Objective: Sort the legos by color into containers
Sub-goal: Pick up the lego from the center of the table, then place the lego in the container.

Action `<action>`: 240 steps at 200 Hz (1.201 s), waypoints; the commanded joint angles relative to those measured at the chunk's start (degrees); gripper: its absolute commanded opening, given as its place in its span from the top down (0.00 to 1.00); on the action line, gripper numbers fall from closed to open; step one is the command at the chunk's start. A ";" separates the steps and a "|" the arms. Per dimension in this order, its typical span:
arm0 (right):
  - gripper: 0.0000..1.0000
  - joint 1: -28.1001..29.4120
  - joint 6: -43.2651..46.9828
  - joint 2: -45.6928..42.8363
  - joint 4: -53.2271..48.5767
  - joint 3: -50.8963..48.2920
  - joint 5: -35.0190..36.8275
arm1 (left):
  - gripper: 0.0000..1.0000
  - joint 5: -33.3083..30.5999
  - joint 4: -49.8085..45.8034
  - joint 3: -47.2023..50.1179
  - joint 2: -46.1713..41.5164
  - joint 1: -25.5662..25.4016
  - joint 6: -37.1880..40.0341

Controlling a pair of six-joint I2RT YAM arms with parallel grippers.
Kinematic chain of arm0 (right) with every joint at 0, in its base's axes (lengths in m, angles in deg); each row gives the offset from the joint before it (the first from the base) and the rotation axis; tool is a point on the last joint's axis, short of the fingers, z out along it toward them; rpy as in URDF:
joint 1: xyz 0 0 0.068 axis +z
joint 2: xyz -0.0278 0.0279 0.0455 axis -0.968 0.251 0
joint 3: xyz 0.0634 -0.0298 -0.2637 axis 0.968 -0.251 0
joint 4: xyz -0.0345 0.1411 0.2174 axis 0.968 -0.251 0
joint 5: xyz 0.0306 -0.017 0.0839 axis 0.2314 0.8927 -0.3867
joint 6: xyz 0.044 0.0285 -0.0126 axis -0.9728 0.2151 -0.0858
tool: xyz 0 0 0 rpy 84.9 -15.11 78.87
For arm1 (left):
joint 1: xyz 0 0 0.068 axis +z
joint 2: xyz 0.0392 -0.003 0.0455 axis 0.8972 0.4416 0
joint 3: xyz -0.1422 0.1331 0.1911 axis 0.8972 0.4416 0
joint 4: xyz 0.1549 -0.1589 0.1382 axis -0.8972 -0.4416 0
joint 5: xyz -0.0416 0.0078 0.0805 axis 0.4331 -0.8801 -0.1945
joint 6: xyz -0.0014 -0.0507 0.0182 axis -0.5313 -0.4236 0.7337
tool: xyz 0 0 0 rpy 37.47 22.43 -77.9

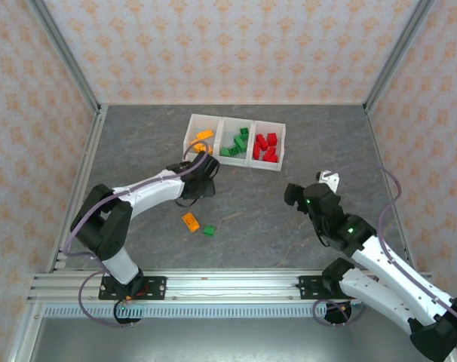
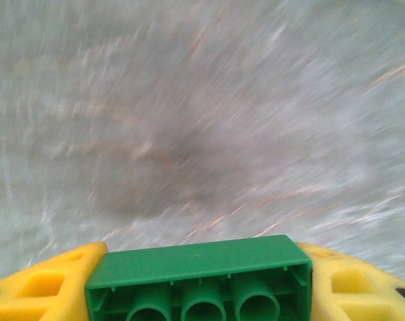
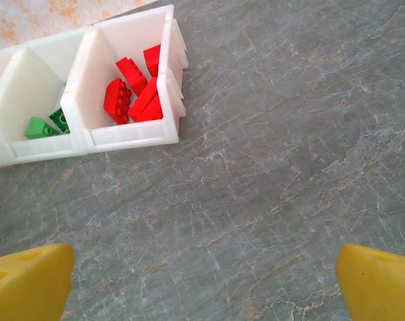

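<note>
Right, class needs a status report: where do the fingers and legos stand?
Left fingers shut on green lego. Right fingers open, empty, above table. One orange lego and one loose green lego lie on table; nothing blocks tray.

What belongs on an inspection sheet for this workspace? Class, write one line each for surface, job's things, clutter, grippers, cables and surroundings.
Surface: grey stone-patterned table.
Job's things: tray holds orange legos left, green legos middle, red legos right; loose orange lego and loose green lego lie on the table.
Clutter: nothing seen.
Grippers: left gripper shut on held green lego, near the tray; right gripper open, holding nothing.
Cables: purple-grey cables run along both arms.
Surroundings: patterned walls; metal rail at near edge.
</note>
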 commanded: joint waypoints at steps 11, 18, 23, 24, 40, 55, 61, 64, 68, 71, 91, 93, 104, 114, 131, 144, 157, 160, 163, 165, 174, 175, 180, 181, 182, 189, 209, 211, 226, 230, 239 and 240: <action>0.00 -0.37 -1.17 -2.49 -1.05 0.44 3.56 | 0.59 -3.66 -2.56 -12.61 3.42 -0.14 4.73; 0.00 -0.39 -1.25 -2.86 -1.12 0.51 3.90 | 0.59 -4.27 -2.94 -15.73 4.84 -0.14 5.37; 0.00 -0.39 -1.34 -3.12 -1.21 0.51 4.12 | 0.59 -4.78 -3.42 -18.09 6.21 -0.14 6.17; 0.00 -0.39 -1.34 -3.15 -1.21 0.47 4.15 | 0.58 -4.89 -3.51 -18.55 6.48 -0.14 6.70; 0.00 -0.39 -1.65 -3.86 -1.62 0.60 4.60 | 0.58 -6.43 -4.66 -26.28 10.96 -0.05 9.66; 0.00 -0.39 -1.78 -4.39 -1.82 0.64 5.04 | 0.58 -7.14 -5.79 -33.90 16.55 0.27 11.76; 0.00 -0.39 -1.91 -4.56 -1.84 0.59 5.11 | 0.58 -7.37 -6.30 -36.81 18.70 0.40 12.41; 0.00 -0.39 -1.89 -4.65 -1.85 0.60 5.15 | 0.57 -7.44 -6.50 -38.30 19.76 0.51 12.70; 0.00 -0.45 -1.94 -4.74 -1.84 0.64 5.20 | 0.57 -7.45 -6.81 -40.24 21.04 0.63 13.18; 0.00 -0.40 -1.95 -4.83 -1.84 0.66 5.16 | 0.57 -7.28 -7.10 -41.66 22.15 0.72 13.40; 0.01 0.31 -0.70 -5.28 -0.52 0.25 2.49 | 0.57 -7.05 -8.46 -49.69 28.44 1.47 14.35; 0.00 0.36 -0.87 -5.29 -0.61 0.20 2.82 | 0.57 -6.87 -8.55 -50.35 28.96 1.58 14.35; 0.00 0.40 -1.63 -5.29 -1.83 0.86 4.74 | 0.57 -6.12 -8.69 -53.52 31.73 2.16 14.27; 0.00 0.40 -2.07 -5.53 -2.35 1.01 5.73 | 0.57 -5.12 -8.60 -55.71 33.77 2.77 13.93; 0.00 0.40 -1.78 -6.19 -1.41 0.35 4.81 | 0.55 -3.62 -8.61 -58.21 36.33 3.77 13.00; 0.00 0.40 -1.71 -6.17 -1.35 0.50 4.83 | 0.51 -2.83 -8.19 -58.83 37.30 4.34 12.28; 0.00 0.40 -1.64 -6.08 -1.27 0.30 4.82 | 0.45 -2.27 -7.60 -58.83 37.73 4.78 11.80; 0.01 0.40 -1.61 -6.08 -1.23 0.25 4.73 | 0.44 -2.19 -7.51 -58.84 37.82 4.84 11.69; 0.00 0.40 -1.61 -6.08 -1.15 0.29 4.65 | 0.42 -2.11 -7.42 -58.76 37.93 4.82 11.63; 0.00 0.40 -1.62 -6.02 -1.09 0.28 4.63 | 0.41 -2.07 -7.32 -58.75 37.99 4.90 11.58; 0.00 0.40 -1.51 -5.93 -0.96 0.16 4.41 | 0.36 -1.93 -6.96 -58.77 38.26 4.99 11.54; 0.00 0.40 -1.47 -5.92 -0.96 0.16 4.38 | 0.36 -1.92 -6.95 -58.76 38.28 5.06 11.58; 0.00 0.40 -1.47 -5.82 -0.93 0.20 4.31 | 0.33 -1.79 -6.78 -58.76 38.43 5.12 11.48; 0.00 0.40 -1.45 -5.82 -0.99 0.18 4.29 | 0.32 -1.76 -6.73 -58.75 38.46 5.13 11.46; 0.00 0.40 -1.44 -5.78 -0.93 0.17 4.28 | 0.31 -1.75 -6.70 -58.75 38.47 5.13 11.46; 0.00 0.40 -1.38 -5.69 -0.91 0.16 4.27 | 0.26 -1.61 -6.42 -58.82 38.56 5.22 11.41; 0.00 0.36 -1.41 -5.64 -0.96 0.30 4.19 | 0.12 -0.75 -5.60 -58.80 38.36 5.29 11.88; 0.00 0.39 -1.38 -5.64 -0.96 0.28 4.14 | 0.11 -0.70 -5.48 -58.78 38.28 5.26 11.95; 0.00 0.40 -1.35 -5.64 -0.96 0.28 4.21 | 0.05 0.13 -4.66 -58.45 37.25 5.25 12.28; 0.00 0.40 -1.35 -5.64 -0.96 0.29 4.24 | 0.03 0.33 -4.34 -58.25 36.84 5.28 12.35; 0.00 0.42 -1.37 -5.64 -0.87 0.18 4.19 | 0.01 0.74 -3.80 -57.73 35.79 5.17 12.40; 0.00 0.41 -1.35 -5.60 -0.87 0.21 4.19 | 0.01 0.78 -3.69 -57.67 35.64 5.24 12.41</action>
